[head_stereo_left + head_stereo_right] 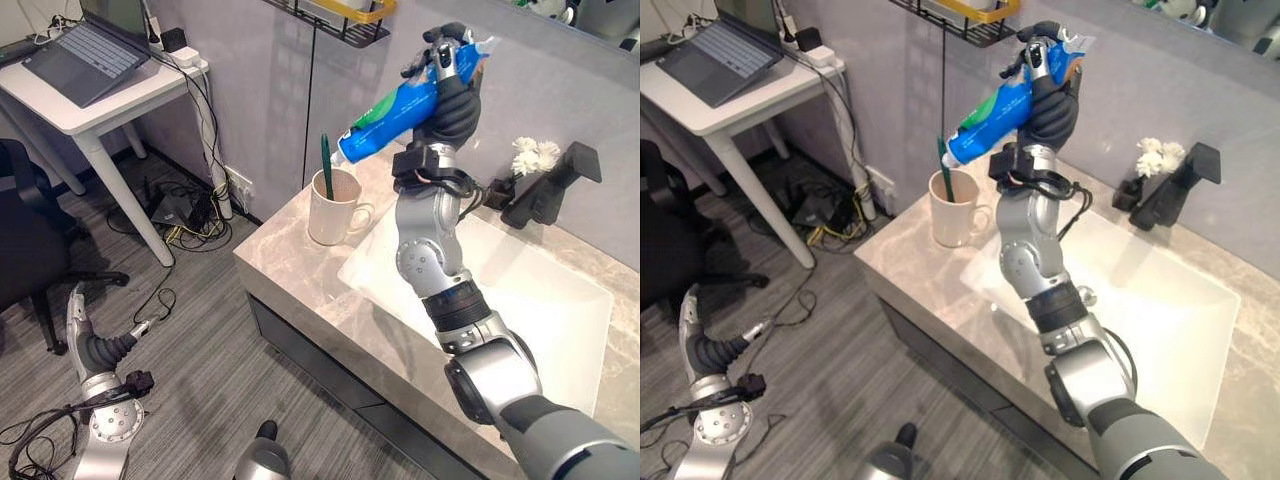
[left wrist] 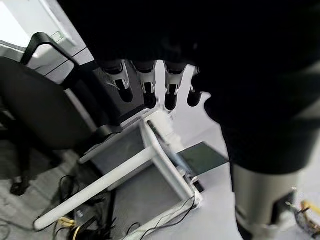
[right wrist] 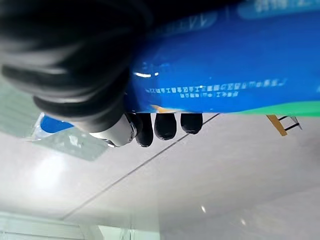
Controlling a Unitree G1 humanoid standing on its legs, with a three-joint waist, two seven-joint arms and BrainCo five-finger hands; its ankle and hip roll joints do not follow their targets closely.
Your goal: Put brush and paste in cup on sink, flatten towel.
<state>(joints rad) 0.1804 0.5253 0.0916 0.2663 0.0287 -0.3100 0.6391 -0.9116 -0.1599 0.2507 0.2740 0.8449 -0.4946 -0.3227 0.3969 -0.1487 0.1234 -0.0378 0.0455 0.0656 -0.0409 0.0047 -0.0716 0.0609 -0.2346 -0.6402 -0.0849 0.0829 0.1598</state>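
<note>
Left hand [image 2: 150, 90] held at about counter height, fingers straight, idle. White rectangular basin [image 1: 560, 300] set in pale veined stone counter [image 1: 290, 270]. Cream ceramic mug [image 1: 333, 208] near the counter's corner, dark green toothbrush [image 1: 326, 165] standing inside. Right hand [image 1: 448, 85] clenched round glossy blue-green toothpaste tube [image 1: 395, 118], cap angled down toward the mug, probably for dropping in.

Toothpaste tube [image 1: 408, 113]: blue with a green band and white cap, raised above the counter, tilted, cap end down toward the cup. Cup [image 1: 333, 207]: cream mug, upright on the marble counter just beside the sink [image 1: 560, 330], handle facing the basin. Toothbrush [image 1: 326, 166]: dark green, standing in the cup.
</note>
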